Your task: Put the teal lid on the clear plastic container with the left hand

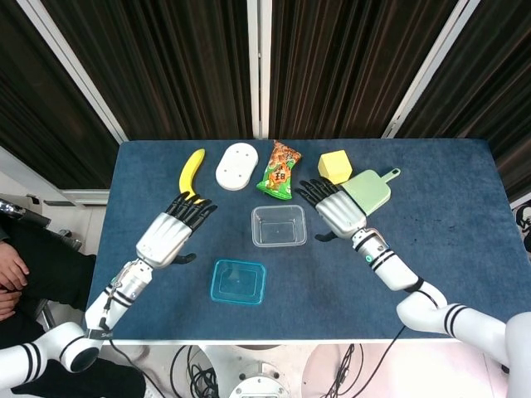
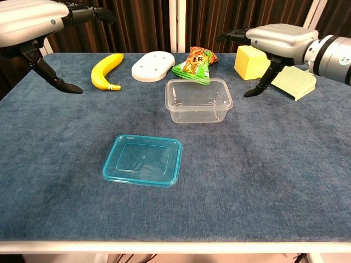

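Nothing you can read here.
Your snack packet [image 2: 193, 64] carries printed characters (too small and blurred), and nothing else bears lettering.

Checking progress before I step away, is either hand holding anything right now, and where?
Nothing is held: left hand and right hand are both open.
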`<state>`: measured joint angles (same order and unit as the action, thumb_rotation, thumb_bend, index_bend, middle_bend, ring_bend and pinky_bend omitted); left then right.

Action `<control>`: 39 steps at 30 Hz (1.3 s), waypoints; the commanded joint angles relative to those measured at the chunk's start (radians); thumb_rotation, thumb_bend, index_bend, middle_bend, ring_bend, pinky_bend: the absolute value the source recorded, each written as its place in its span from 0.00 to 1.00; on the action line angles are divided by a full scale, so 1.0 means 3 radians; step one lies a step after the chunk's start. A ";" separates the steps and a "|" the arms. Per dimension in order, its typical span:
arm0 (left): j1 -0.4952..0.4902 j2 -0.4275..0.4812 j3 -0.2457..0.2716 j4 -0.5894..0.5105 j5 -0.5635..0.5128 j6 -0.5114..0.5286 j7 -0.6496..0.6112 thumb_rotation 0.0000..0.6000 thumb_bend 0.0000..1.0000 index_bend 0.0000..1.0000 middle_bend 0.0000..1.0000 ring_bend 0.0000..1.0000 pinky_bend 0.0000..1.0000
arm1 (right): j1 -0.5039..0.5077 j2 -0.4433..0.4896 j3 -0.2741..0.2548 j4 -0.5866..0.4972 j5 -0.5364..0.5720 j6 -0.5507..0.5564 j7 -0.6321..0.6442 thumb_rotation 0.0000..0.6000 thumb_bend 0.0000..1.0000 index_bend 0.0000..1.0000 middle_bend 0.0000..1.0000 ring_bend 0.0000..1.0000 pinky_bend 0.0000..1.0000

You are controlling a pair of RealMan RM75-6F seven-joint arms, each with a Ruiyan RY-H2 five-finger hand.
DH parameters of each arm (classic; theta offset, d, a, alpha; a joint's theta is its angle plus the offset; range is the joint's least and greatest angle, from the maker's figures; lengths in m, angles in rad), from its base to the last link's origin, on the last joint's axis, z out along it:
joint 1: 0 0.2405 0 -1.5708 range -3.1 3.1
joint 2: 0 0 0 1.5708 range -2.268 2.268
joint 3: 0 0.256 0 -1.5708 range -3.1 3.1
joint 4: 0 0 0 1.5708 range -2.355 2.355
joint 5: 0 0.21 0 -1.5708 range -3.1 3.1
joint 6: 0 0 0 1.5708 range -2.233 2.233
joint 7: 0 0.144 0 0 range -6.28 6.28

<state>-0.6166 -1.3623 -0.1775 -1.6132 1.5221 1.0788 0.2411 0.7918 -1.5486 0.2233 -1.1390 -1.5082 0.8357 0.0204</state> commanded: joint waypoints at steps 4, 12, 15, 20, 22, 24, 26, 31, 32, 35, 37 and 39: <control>-0.0034 -0.0050 0.0046 0.0065 -0.0014 -0.0002 -0.0054 1.00 0.00 0.08 0.06 0.00 0.00 | 0.0279 -0.0387 -0.0011 0.0502 0.0126 -0.0237 -0.0152 1.00 0.00 0.00 0.00 0.00 0.00; -0.0119 -0.0192 0.0153 0.0184 0.0002 -0.0094 -0.0048 1.00 0.00 0.08 0.06 0.00 0.00 | 0.0378 -0.0691 -0.0121 0.0818 -0.0002 -0.0009 -0.0020 1.00 0.00 0.00 0.00 0.00 0.00; -0.0129 -0.0246 0.0195 0.0219 -0.0023 -0.0124 -0.0025 1.00 0.00 0.08 0.06 0.00 0.00 | 0.0377 -0.0724 -0.0167 0.0804 -0.0035 0.0065 -0.0027 1.00 0.00 0.00 0.00 0.00 0.00; -0.0112 -0.0278 0.0291 0.0202 -0.0066 -0.0176 -0.0033 1.00 0.00 0.08 0.06 0.00 0.00 | 0.0363 -0.0720 -0.0209 0.0703 -0.0049 0.0159 -0.0039 1.00 0.00 0.00 0.00 0.00 0.00; -0.0090 -0.0263 0.0337 0.0139 -0.0103 -0.0199 -0.0012 1.00 0.00 0.08 0.06 0.00 0.00 | 0.0360 -0.0711 -0.0218 0.0659 -0.0049 0.0190 -0.0067 1.00 0.00 0.00 0.00 0.00 0.00; -0.0066 -0.0235 0.0380 0.0053 -0.0154 -0.0231 -0.0003 1.00 0.00 0.08 0.06 0.00 0.00 | 0.0359 -0.0701 -0.0222 0.0622 -0.0041 0.0204 -0.0082 1.00 0.00 0.00 0.00 0.00 0.00; -0.0039 -0.0190 0.0428 -0.0070 -0.0237 -0.0279 0.0043 1.00 0.00 0.08 0.06 0.00 0.00 | 0.0357 -0.0682 -0.0225 0.0595 -0.0023 0.0208 -0.0106 1.00 0.00 0.00 0.00 0.00 0.00; -0.0010 -0.0122 0.0528 -0.0356 -0.0360 -0.0382 0.0112 1.00 0.00 0.08 0.06 0.00 0.00 | 0.0350 -0.0647 -0.0220 0.0590 0.0047 0.0185 -0.0140 1.00 0.00 0.00 0.00 0.00 0.00; -0.0014 -0.0120 0.0542 -0.0390 -0.0371 -0.0406 0.0118 1.00 0.00 0.08 0.06 0.00 0.00 | 0.0347 -0.0638 -0.0223 0.0581 0.0053 0.0187 -0.0140 1.00 0.00 0.00 0.00 0.00 0.00; -0.0047 -0.0154 0.0566 -0.0438 -0.0413 -0.0488 0.0169 1.00 0.00 0.07 0.06 0.00 0.00 | 0.0317 -0.0566 -0.0259 0.0496 0.0050 0.0199 -0.0107 1.00 0.00 0.00 0.00 0.00 0.00; -0.0075 -0.0202 0.0568 -0.0425 -0.0457 -0.0534 0.0248 1.00 0.00 0.07 0.06 0.00 0.00 | 0.0267 -0.0420 -0.0300 0.0337 0.0038 0.0219 -0.0032 1.00 0.00 0.00 0.00 0.00 0.00; -0.0102 -0.0257 0.0558 -0.0419 -0.0516 -0.0567 0.0334 1.00 0.00 0.07 0.06 0.00 0.00 | 0.0188 -0.0236 -0.0321 0.0191 0.0003 0.0353 -0.0057 1.00 0.00 0.00 0.00 0.00 0.00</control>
<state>-0.6401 -1.4278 -0.0097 -1.7399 1.3794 0.9177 0.3266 0.8718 -1.6689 0.1380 -1.0382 -1.4981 0.9091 -0.0006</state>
